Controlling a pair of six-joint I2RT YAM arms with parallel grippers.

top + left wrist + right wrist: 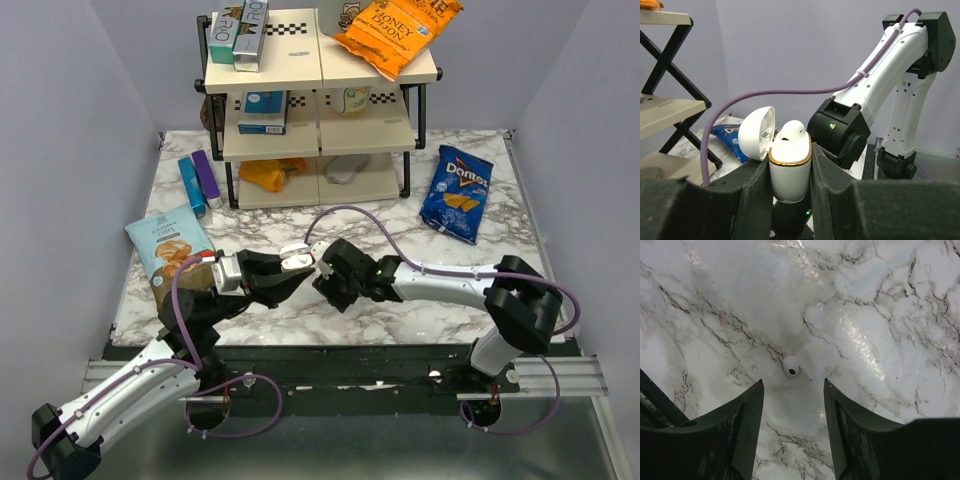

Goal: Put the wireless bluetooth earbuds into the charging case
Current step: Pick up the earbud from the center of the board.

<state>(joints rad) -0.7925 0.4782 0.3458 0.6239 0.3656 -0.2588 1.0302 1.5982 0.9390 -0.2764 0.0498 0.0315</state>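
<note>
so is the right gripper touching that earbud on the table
Apart. The right wrist view shows bare table between the earbud and both fingers of the open right gripper.

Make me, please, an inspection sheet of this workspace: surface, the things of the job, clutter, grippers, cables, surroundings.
Surface: white marble table, glossy, with light reflections.
Job's things: white case, lid open, one white earbud standing in it; second earbud lying loose on the table.
Clutter: Doritos bag at right, snack bag at left, blue tube and purple tube beside the shelf.
Grippers: left gripper shut on the case; right gripper open above the loose earbud, not touching it.
Cables: purple cable arching over the table from the right arm; another at the left arm.
Surroundings: shelf holding boxes and a chip bag; plain walls.
</note>
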